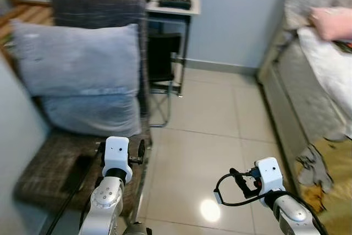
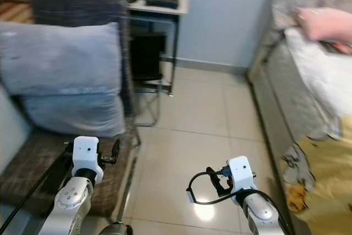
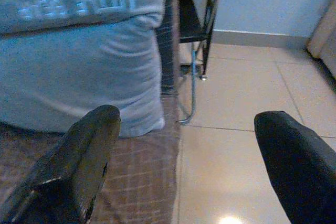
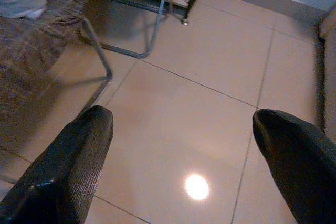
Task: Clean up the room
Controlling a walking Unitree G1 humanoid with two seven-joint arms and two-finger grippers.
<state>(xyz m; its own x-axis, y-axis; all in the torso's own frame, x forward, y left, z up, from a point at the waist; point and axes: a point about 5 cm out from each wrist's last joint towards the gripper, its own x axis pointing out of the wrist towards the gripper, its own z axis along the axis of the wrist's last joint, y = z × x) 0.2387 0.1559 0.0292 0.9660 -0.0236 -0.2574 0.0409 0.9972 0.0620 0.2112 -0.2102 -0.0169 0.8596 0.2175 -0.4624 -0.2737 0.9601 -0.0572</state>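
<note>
Search phase: both the left end effector [image 3: 184,166] and right end effector [image 4: 181,166] are held open and empty beside the chair [image 1: 60,169]; what may be crumpled clothing [image 1: 314,170], lying at the bed's [image 1: 308,81] foot, is probably to be approached next.

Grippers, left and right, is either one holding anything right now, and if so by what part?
Nothing is held. The left gripper is open over the armchair's seat edge; the right gripper is open above bare floor tiles.
</note>
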